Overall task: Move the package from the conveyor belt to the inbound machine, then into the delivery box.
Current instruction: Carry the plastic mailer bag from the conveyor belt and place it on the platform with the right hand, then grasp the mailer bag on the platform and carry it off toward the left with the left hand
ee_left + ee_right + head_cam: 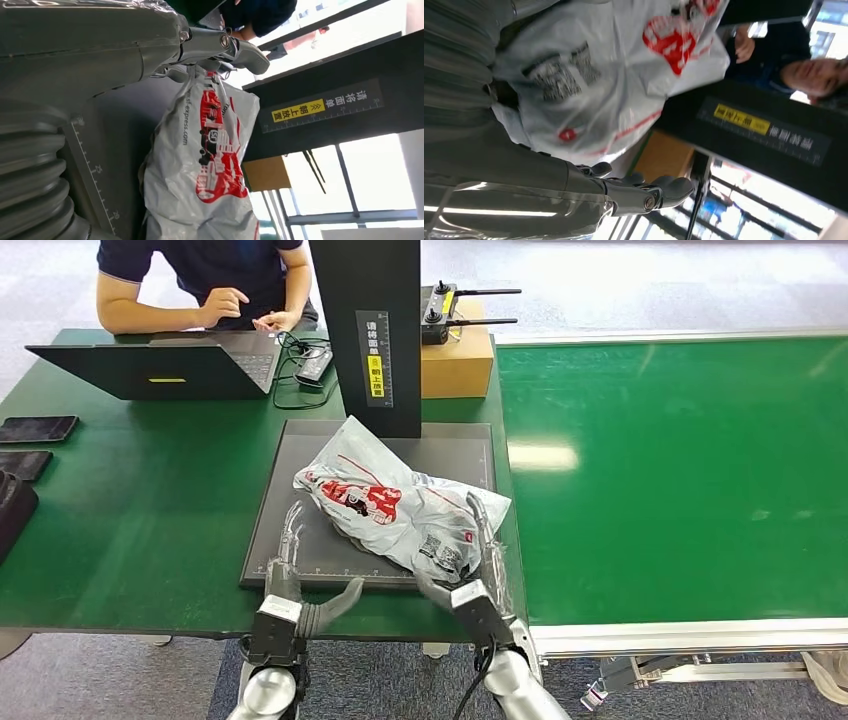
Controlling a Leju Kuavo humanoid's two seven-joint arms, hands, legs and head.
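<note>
We see a pale grey package (395,502) printed with red and black lettering and a black-and-white label. It lies on a dark grey plate (300,455) edged with white ruler marks. The post (378,330) is black with a yellow-and-white sticker. The table (140,500) and belt (680,470) are green, the box (458,362) brown, the laptop (150,368) black.

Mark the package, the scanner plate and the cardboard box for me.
package (375,502), head view, on its red print.
scanner plate (288,490), head view, bare dark surface left of the package.
cardboard box (457,362), head view, its front face.
</note>
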